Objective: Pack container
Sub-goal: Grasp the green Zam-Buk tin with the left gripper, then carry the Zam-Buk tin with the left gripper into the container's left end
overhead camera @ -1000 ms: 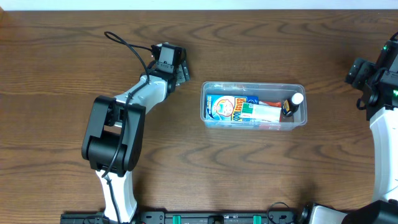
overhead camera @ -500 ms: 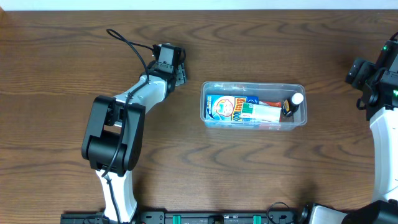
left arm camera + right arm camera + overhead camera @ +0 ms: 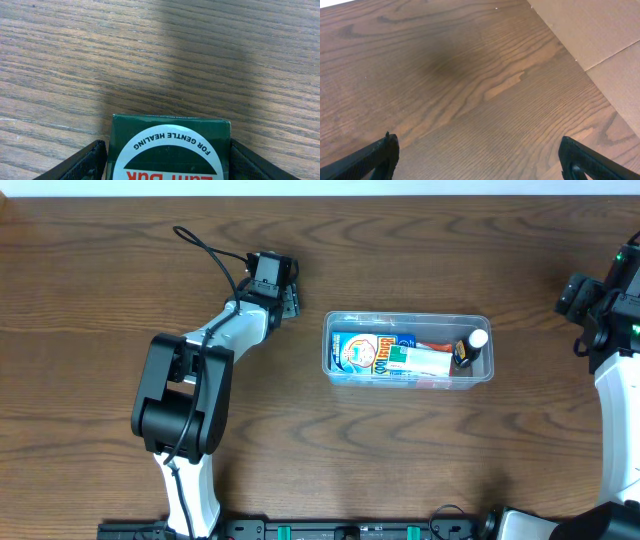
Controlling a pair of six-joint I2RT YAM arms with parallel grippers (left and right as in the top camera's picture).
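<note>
The dark wood worktop point(image 3: 300, 450) carried the container point(image 3: 408, 315), holding packs point(image 3: 385, 356). Just left of it, the left hand point(image 3: 286, 299) clenched a green box point(image 3: 170, 145); well right, the right hand point(image 3: 477, 150) hung released.

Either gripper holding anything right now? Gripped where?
The left gripper holds a green box, with one finger on each of two opposite side faces and the label facing the wrist camera. The right gripper is open and empty.
</note>
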